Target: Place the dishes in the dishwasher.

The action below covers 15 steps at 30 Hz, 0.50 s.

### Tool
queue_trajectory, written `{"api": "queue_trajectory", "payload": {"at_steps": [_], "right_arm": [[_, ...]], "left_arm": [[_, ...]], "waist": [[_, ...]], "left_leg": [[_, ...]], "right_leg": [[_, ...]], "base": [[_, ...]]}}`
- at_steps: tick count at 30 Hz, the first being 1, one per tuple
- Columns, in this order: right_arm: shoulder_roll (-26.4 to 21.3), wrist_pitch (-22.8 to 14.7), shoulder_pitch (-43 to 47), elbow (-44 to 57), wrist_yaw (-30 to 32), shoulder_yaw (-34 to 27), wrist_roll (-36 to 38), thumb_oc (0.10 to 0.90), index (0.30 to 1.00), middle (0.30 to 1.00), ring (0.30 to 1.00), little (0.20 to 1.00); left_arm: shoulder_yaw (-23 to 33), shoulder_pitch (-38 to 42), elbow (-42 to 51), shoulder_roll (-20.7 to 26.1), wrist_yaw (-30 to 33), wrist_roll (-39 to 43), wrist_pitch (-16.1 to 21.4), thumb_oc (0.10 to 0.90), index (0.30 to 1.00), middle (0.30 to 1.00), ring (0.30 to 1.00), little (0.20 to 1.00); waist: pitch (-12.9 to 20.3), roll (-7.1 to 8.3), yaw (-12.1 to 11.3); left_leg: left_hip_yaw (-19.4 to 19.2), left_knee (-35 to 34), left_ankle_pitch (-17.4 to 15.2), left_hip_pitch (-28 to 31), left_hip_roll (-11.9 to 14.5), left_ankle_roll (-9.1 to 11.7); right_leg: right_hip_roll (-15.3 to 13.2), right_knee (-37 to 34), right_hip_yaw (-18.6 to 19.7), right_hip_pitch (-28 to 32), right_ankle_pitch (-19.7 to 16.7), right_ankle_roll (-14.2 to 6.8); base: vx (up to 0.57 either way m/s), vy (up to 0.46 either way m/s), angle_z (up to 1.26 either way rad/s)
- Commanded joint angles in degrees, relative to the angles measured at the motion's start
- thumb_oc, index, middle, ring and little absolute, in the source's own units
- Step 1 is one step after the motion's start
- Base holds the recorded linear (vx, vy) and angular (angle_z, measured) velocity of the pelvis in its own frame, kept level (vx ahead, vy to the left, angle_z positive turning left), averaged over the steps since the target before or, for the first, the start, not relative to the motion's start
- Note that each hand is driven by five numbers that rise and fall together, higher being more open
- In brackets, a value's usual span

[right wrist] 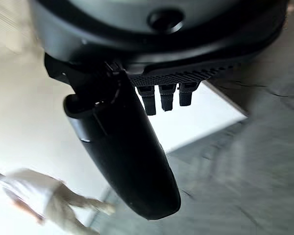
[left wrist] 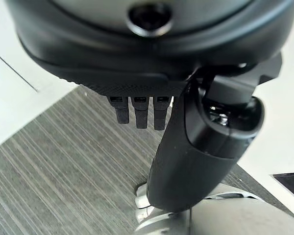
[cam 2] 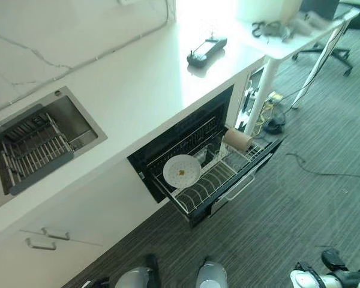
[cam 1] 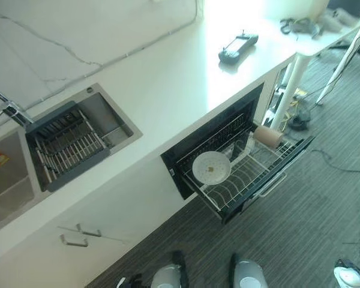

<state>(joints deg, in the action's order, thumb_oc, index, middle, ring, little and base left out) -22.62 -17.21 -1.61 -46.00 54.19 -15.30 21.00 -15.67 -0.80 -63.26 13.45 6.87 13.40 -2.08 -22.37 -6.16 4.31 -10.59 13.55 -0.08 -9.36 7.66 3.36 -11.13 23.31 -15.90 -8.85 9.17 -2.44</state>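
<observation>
One long white tabletop [cam 1: 168, 84] is stretching across the room, with a steel sink [cam 1: 102, 114] sunk into it and a dark drying rack [cam 1: 66, 144] sitting inside that sink. Below the tabletop's edge the dishwasher [cam 1: 228, 150] is standing open, its wire rack [cam 1: 252, 174] pulled out over the striped grey floor [cam 1: 312, 228]. One white plate [cam 1: 211, 167] is lying flat on the rack, and a brown cup [cam 1: 268, 135] is lying on its side at the rack's far corner, well apart from the plate. A black controller [cam 1: 237, 47] is resting further along the tabletop.

Both hands are hanging well away from the dishes. The left hand [left wrist: 196, 147] is pointing down at the floor in its wrist view, fingers [left wrist: 141, 112] curling inward a little and holding nothing, thumb sticking out. The right hand [right wrist: 122, 147] is looking much the same, fingers [right wrist: 167, 97] tucked, nothing pinched. A person in pale clothing [right wrist: 34, 196] is showing blurred beyond the right hand.
</observation>
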Motion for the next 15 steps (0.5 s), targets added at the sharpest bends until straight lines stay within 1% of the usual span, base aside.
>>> {"api": "queue_trajectory", "payload": {"at_steps": [1,3,4,6,7,8,9,10,11,12,14,15], "right_arm": [[-5.0,-5.4,5.5,6.2,2.7,0.7,-5.6,0.800,0.900,0.900,0.900,0.900],[-4.9,-4.2,7.5,4.9,2.1,3.6,-6.4,0.800,0.900,0.900,0.900,0.900],[-4.8,-3.7,9.1,4.1,1.9,5.7,-8.6,0.800,0.900,0.900,0.900,0.900],[-5.3,-2.6,11.1,3.6,2.1,8.3,-11.9,0.800,0.900,0.900,0.900,0.900],[-6.2,-0.8,13.3,3.4,1.5,10.7,-13.9,0.800,0.900,0.900,0.900,0.900],[-7.1,0.0,15.5,2.8,1.3,12.8,-15.7,0.800,0.900,0.900,0.900,0.900],[-7.3,0.2,16.2,2.7,1.4,13.3,-16.0,0.800,0.900,0.900,0.900,0.900],[-8.6,1.3,19.6,2.3,1.1,15.7,-18.7,0.800,0.900,0.900,0.900,0.900],[-8.7,1.5,20.0,2.2,1.0,15.9,-19.0,0.800,0.900,0.900,0.900,0.900],[-10.1,2.2,23.1,1.9,-0.3,17.6,-21.8,0.800,0.900,0.900,0.900,0.900],[-11.5,2.7,26.2,1.7,-1.4,19.3,-24.3,0.800,0.900,0.900,0.900,0.900],[-12.9,3.9,29.7,2.0,-2.5,21.4,-26.1,0.800,0.900,0.900,0.900,0.900]], "left_arm": [[0.2,1.2,2.5,0.5,1.1,4.8,1.7,0.800,0.900,0.900,0.900,0.900],[0.3,1.7,3.7,0.5,1.3,6.1,1.8,0.800,0.900,0.900,0.900,0.900],[0.0,1.7,4.6,0.5,1.2,6.7,2.3,0.800,0.900,0.900,0.900,0.900],[-0.2,1.7,5.7,0.7,1.1,6.7,3.0,0.800,0.900,0.900,0.900,0.900],[-0.8,1.8,6.9,0.8,1.0,6.6,3.3,0.800,0.900,0.900,0.900,0.900],[-1.3,2.0,7.5,1.0,0.7,6.9,3.6,0.800,0.900,0.900,0.900,0.900],[-1.5,2.1,7.7,1.0,0.6,6.8,3.7,0.800,0.900,0.900,0.900,0.900],[-2.0,2.2,8.2,1.2,0.3,6.8,4.2,0.800,0.900,0.900,0.900,0.900],[-2.0,2.2,8.2,1.2,0.2,6.8,4.3,0.800,0.900,0.900,0.900,0.900],[-2.5,2.2,8.9,1.4,0.1,6.2,4.3,0.800,0.900,0.900,0.900,0.900],[-2.6,2.2,9.4,1.8,-0.1,5.9,4.0,0.800,0.900,0.900,0.900,0.900],[-2.6,2.1,9.7,2.4,-0.5,5.7,3.8,0.800,0.900,0.900,0.900,0.900]], "waist": [[-4.8,2.14,-2.2],[-6.3,1.56,-3.2],[-7.3,1.00,-3.9],[-7.4,0.38,-4.7],[-7.4,-0.51,-5.5],[-7.4,-1.32,-6.4],[-7.4,-1.49,-6.6],[-7.4,-2.35,-7.8],[-7.4,-2.43,-7.9],[-7.4,-3.23,-8.9],[-7.4,-3.75,-9.9],[-7.4,-4.05,-11.1]], "left_leg": [[2.1,3.6,-8.0,2.5,-0.7,-2.9],[2.8,3.6,-7.1,1.1,-1.6,-3.3],[3.2,3.6,-6.7,0.2,-2.3,-3.6],[3.5,3.6,-6.2,-1.7,-3.2,-3.8],[3.8,3.6,-5.6,-3.9,-4.0,-3.9],[4.0,3.6,-5.1,-5.7,-4.6,-4.0],[4.1,3.6,-5.0,-6.1,-4.8,-4.1],[4.4,3.6,-4.5,-8.0,-5.4,-4.2],[4.5,3.6,-4.5,-8.3,-5.5,-4.2],[4.7,3.6,-4.2,-9.7,-6.1,-4.3],[4.7,3.6,-3.9,-11.0,-6.6,-4.5],[4.9,3.6,-3.7,-12.2,-7.0,-4.7]], "right_leg": [[-0.5,4.0,-0.6,4.2,5.5,0.7],[-1.3,7.0,-0.7,2.4,6.3,1.0],[-2.0,9.3,-0.9,1.1,7.0,1.1],[-2.7,11.4,-1.1,-1.0,7.8,1.2],[-3.3,12.9,-1.2,-2.9,8.4,1.3],[-3.8,14.0,-1.3,-4.6,8.7,1.4],[-3.9,14.2,-1.3,-5.0,8.8,1.4],[-4.4,15.1,-1.4,-6.7,9.0,1.4],[-4.4,15.3,-1.4,-7.0,9.0,1.4],[-4.8,16.1,-1.6,-8.4,9.2,1.5],[-5.1,16.7,-1.8,-9.5,9.2,1.5],[-5.5,17.2,-2.1,-10.5,8.8,1.6]], "base": [[-0.10,0.053,0.12],[-0.08,0.061,0.19],[-0.05,0.071,0.35],[-0.05,0.086,0.42],[-0.07,0.128,0.38],[-0.06,0.112,0.36],[-0.05,0.120,0.35],[-0.03,0.076,0.47],[-0.03,0.141,0.39],[-0.02,0.129,0.29],[-0.02,0.134,0.16],[-0.01,0.144,0.12]]}}
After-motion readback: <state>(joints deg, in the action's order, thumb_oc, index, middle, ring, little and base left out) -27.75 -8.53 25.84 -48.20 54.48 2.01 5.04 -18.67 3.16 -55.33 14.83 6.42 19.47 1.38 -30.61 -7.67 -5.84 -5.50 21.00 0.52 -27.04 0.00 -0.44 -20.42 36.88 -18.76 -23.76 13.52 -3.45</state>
